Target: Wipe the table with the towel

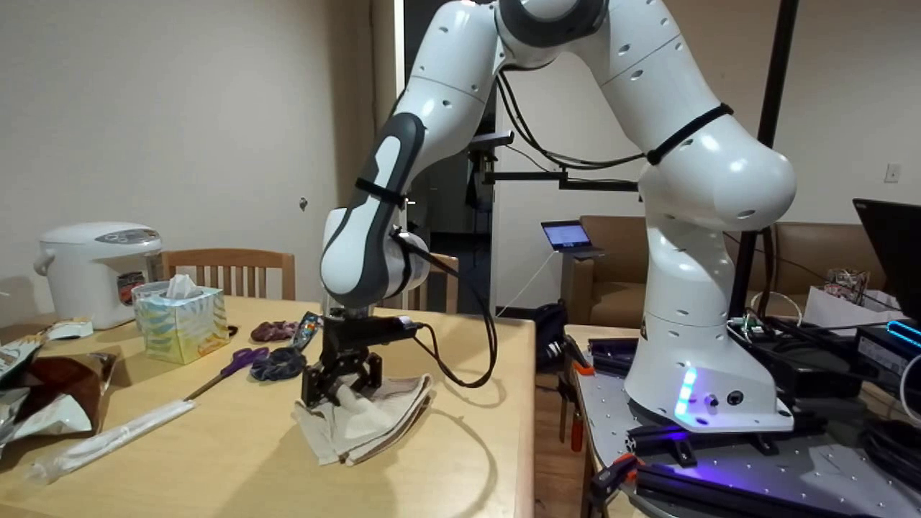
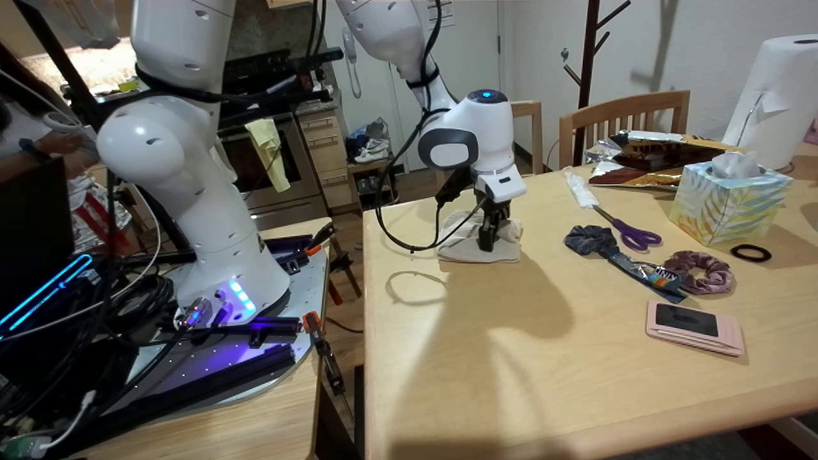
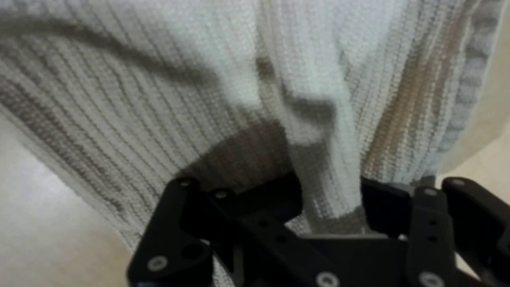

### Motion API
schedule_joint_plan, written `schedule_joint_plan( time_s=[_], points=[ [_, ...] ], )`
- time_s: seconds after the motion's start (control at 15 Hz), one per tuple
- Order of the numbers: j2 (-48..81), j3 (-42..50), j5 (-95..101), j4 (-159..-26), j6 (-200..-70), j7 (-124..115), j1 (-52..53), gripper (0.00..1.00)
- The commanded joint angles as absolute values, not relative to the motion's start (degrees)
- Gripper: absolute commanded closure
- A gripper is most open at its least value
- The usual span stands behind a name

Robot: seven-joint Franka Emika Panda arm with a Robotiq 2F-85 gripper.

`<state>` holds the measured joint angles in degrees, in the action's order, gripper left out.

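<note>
My gripper (image 3: 332,199), pointing down, pinches a raised fold of the cream, ribbed towel (image 1: 381,428); in the wrist view the fold stands between the two black jaws, in contact with both, and runs from them toward twelve o'clock. The towel lies on the light wood table (image 1: 514,424), near the edge facing the base (image 1: 709,352) of my arm (image 1: 450,101). Clock positions that follow take the gripper as centre. In an exterior view, I have the base at three o'clock, the arm arching from it over to the table, and the towel's layered edges spread toward four and six. Also there, a dark blue scrunchie (image 1: 277,365) and purple-handled scissors (image 1: 227,373) lie just beside each other between nine and ten; a tissue box (image 1: 183,327) stands farther out near ten, a white water dispenser (image 1: 101,277) beyond it. In an exterior view, I also find a mauve scrunchie (image 2: 716,265) a little past three, just beside a small wrapper (image 2: 648,273); a pink card wallet (image 2: 695,327) at four, well apart from the towel; and a paper towel roll (image 2: 773,102) at two, standing behind the tissue box.
</note>
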<state>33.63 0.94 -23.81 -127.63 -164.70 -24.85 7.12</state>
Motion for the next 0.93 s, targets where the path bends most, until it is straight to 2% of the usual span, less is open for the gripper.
schedule_joint_plan(
  time_s=[0.0, 0.87],
  points=[
    [35.2, 1.1, -22.4, -125.7, -165.6, -27.7, 9.3, 0.95],
    [30.1, 10.6, -22.9, -137.7, -169.9, -40.3, 12.4, 0.95]
  ],
)
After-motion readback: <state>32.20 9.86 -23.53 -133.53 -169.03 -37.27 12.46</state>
